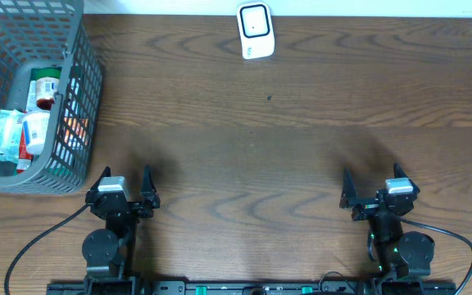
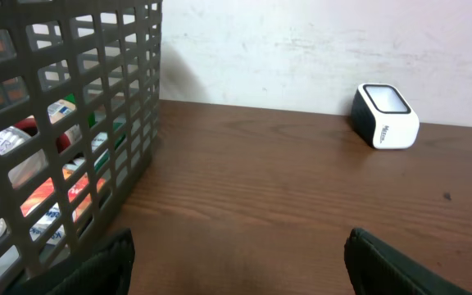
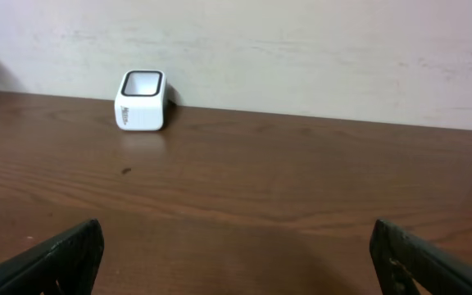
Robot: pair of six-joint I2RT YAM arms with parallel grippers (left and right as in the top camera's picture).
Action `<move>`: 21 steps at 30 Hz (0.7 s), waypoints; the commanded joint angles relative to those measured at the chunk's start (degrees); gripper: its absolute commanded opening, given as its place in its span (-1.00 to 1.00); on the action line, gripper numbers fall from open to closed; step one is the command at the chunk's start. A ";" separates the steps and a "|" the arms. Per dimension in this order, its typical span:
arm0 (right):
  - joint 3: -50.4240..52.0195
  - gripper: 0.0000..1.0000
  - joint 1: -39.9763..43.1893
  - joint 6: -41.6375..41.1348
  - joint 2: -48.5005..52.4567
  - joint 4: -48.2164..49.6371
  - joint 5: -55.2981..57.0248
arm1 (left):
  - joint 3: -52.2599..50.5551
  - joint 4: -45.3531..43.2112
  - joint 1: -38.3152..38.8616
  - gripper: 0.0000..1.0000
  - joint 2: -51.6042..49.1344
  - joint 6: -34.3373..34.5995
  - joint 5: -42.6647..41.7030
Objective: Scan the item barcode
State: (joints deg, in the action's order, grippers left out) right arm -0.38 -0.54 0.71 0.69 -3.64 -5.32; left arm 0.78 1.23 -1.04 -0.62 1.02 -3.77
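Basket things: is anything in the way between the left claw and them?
Yes. The wall of the basket stands between the left gripper and the items inside; its top is open. Between basket and scanner, nothing visible stands.

table (image 1: 285,147): dark brown, wavy wood grain. basket (image 1: 84,90): grey, square-grid mesh. packs (image 1: 11,131) inside: white, red, green, bit of orange; prints too small to read. scanner (image 1: 256,30): white body, black-rimmed face, small dark lettering on its side. wall (image 3: 301,49): off-white, faint scuffs. left gripper (image 1: 126,170) and right gripper (image 1: 371,170): black, silver-grey tops.
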 commanded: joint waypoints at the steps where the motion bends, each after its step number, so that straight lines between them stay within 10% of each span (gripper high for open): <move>1: 0.07 0.99 0.50 0.66 -0.31 -0.26 0.35 | -0.55 2.38 -0.28 0.65 0.37 -1.01 -1.77; 21: 0.07 0.99 0.50 0.66 -0.26 -0.26 0.35 | 1.07 1.81 -0.22 0.66 0.37 3.98 -6.36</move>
State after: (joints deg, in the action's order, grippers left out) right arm -0.38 -0.54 0.71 0.69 -3.64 -5.32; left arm 0.89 1.10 -1.04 -0.62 2.20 -5.23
